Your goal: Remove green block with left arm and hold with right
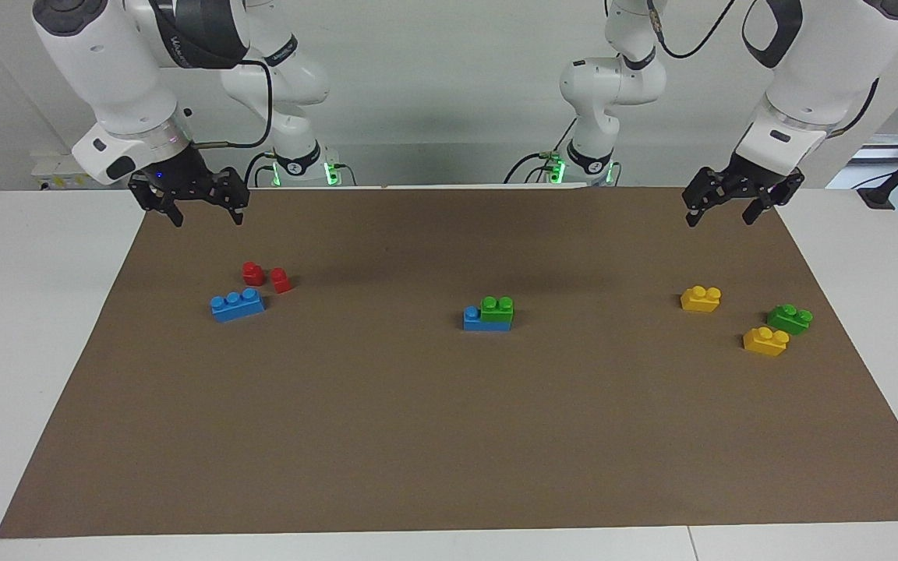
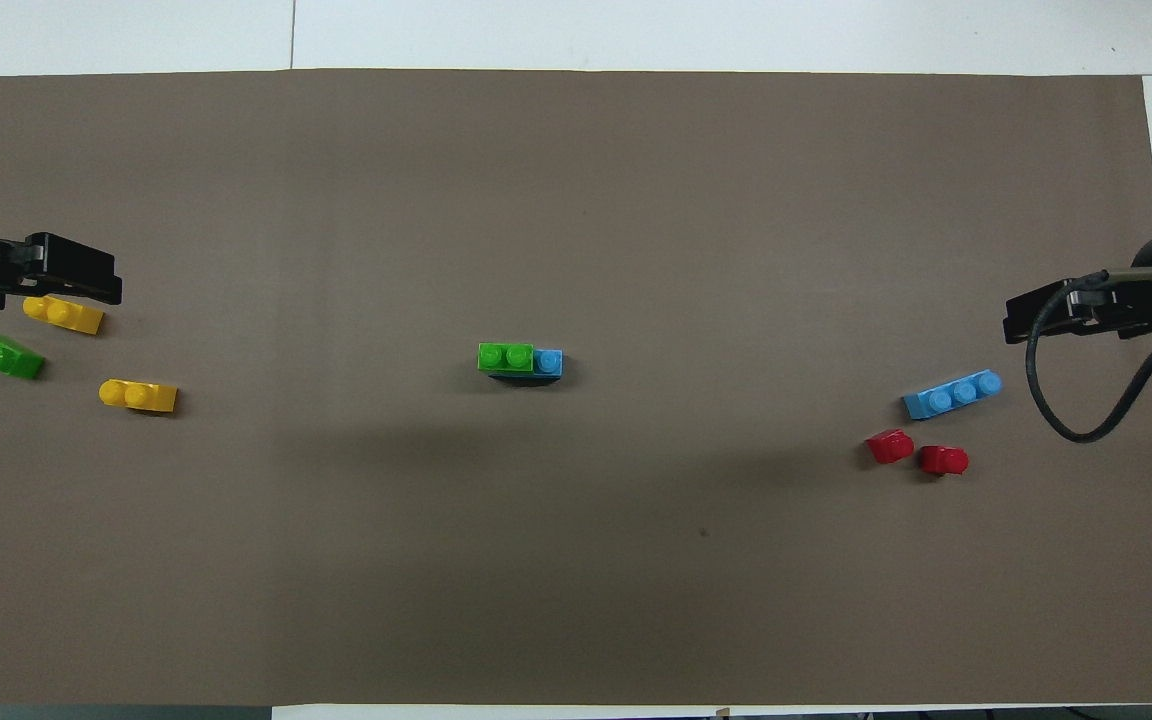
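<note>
A white table [image 1: 20,374] carries a wide brown mat [image 1: 449,436] that runs close to its edges, and most of the mat lies bare, with open room around the middle stack. The green block [image 1: 497,308] sits in the middle of the mat on top of a blue brick [image 1: 485,321], covering all but one end stud of it; this pair stands well apart from both claws, about midway between them.

The left claw [image 1: 730,209] hangs open and empty over the mat's edge nearest the robots at its own end. Below and out from it lie a yellow brick [image 1: 701,298], a second green brick [image 1: 790,319] and another yellow brick [image 1: 765,341], the first two just beside each other. In the overhead view this claw [image 2: 71,270] partly covers one yellow brick and its arm is cut off by the frame.

The right claw [image 1: 201,204] also hangs open, holding nothing, over the mat at its end. Near it lie two small red pieces [image 1: 266,276] and a loose three-stud blue brick [image 1: 238,304], close together
</note>
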`<state>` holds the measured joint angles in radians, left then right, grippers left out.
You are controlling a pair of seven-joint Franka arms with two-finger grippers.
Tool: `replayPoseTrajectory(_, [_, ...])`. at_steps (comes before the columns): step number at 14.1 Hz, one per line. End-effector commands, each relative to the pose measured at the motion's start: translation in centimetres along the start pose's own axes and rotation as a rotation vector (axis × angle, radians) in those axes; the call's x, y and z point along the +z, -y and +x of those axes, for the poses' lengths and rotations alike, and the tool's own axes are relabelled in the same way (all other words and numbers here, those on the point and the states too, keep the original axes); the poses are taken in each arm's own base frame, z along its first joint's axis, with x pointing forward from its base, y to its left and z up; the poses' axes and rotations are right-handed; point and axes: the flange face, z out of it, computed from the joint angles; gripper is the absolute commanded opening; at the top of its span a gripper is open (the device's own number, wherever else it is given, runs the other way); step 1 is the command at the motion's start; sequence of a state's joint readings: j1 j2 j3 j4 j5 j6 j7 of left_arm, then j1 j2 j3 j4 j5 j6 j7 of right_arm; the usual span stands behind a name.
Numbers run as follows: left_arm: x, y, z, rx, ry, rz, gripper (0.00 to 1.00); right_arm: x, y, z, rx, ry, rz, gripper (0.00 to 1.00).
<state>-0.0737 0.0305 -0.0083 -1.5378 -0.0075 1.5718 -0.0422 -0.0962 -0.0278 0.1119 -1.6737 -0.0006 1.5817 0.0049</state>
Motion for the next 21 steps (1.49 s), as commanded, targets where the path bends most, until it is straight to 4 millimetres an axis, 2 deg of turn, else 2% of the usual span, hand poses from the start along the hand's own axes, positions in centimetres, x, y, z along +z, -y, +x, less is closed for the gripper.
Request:
replayPoseTrajectory(1, [-0.3,0.2,-0.9,0.011,0.004,-0.017,1.00,0.1,-0.3,-0.3,-0.015,0.016,-0.021,1.00])
replayPoseTrajectory(8, [-0.4,0.1,-0.9,0.012,0.003,-0.017,1.00,0.0,-0.2,-0.3,-0.017,0.013,-0.021,1.00])
replayPoseTrajectory(10, [-0.2,0.1,-0.9,0.012,0.007,-0.017,1.00,-0.2,-1.3,-0.1,0.001,-0.002,-0.017,1.00])
replayPoseTrajectory(13, [-0.1,-0.1,-1.1,0.014,0.009,-0.017,1.00,0.0,-1.1,0.1,0.018,-0.016,0.000,0.99])
replayPoseTrajectory(15, [0.0,-0.1,-1.1,0.009,0.010,-0.016,1.00,-0.1,0.1,0.1,0.157,-0.040,-0.001,0.98])
replayPoseTrajectory(19, [0.7,-0.6,-1.5,-0.049,-0.004,-0.017,1.00,1.2,5.6,0.4,0.524,-0.049,0.015,0.95])
replayPoseTrajectory(21, [1.4,-2.2,-1.6,-0.148,-0.027,-0.021,1.00,2.1,7.9,0.8,0.763,-0.016,0.096,0.95])
